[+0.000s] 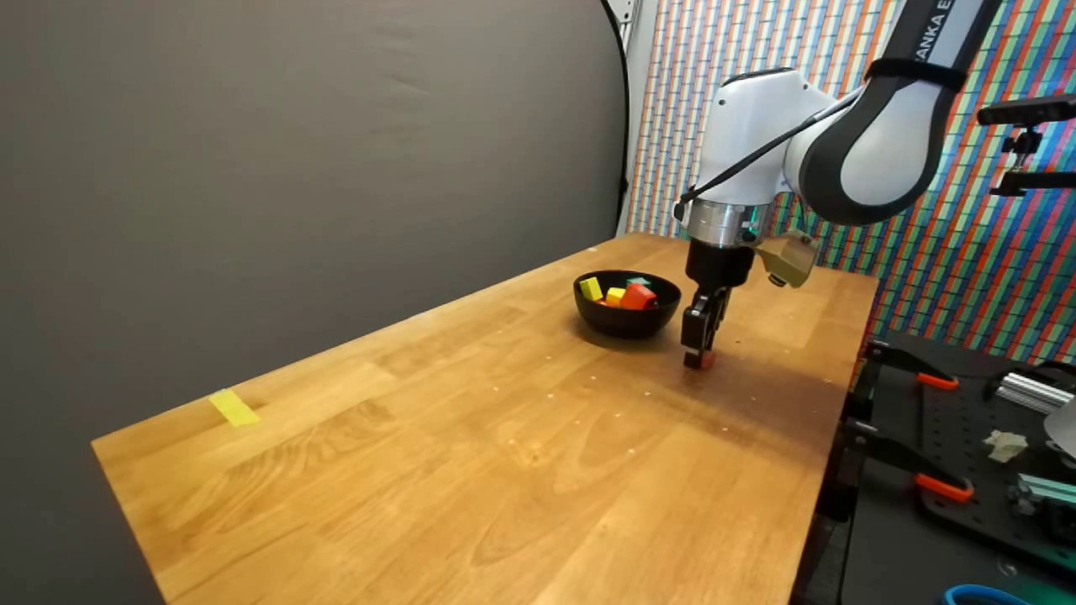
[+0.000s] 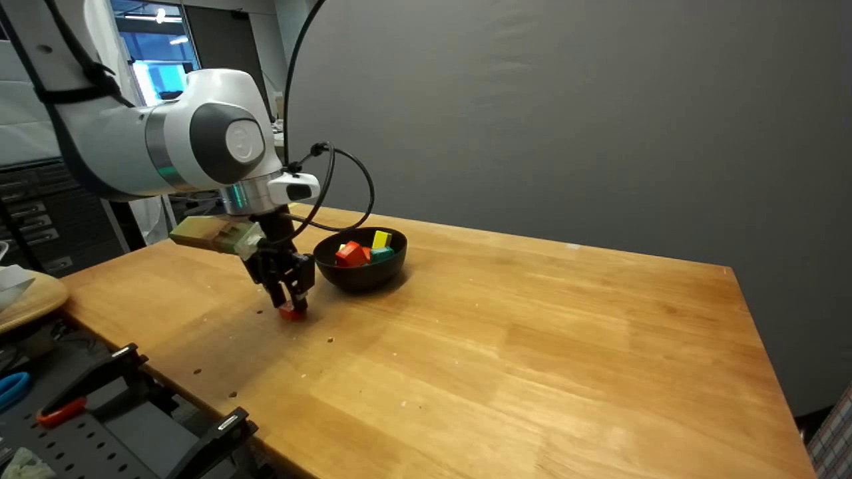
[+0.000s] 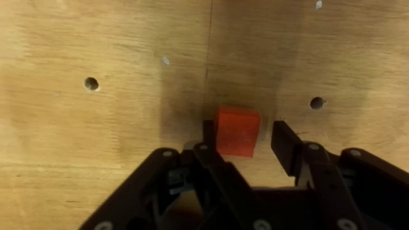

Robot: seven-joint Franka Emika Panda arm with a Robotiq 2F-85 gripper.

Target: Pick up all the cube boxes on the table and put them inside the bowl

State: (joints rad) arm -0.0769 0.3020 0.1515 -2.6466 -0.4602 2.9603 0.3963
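One red cube [image 3: 238, 133] sits on the surface [image 3: 89, 137] between the parted fingers of our gripper [image 3: 244, 131], nearer one, perhaps touching. Closing this off-centre, we could twist or drag it; carrying low, we might clip the bowl [image 2: 363, 277] nearby.

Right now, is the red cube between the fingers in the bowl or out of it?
Out. The red cube lies on the table between the fingers; both exterior views show the bowl standing apart.
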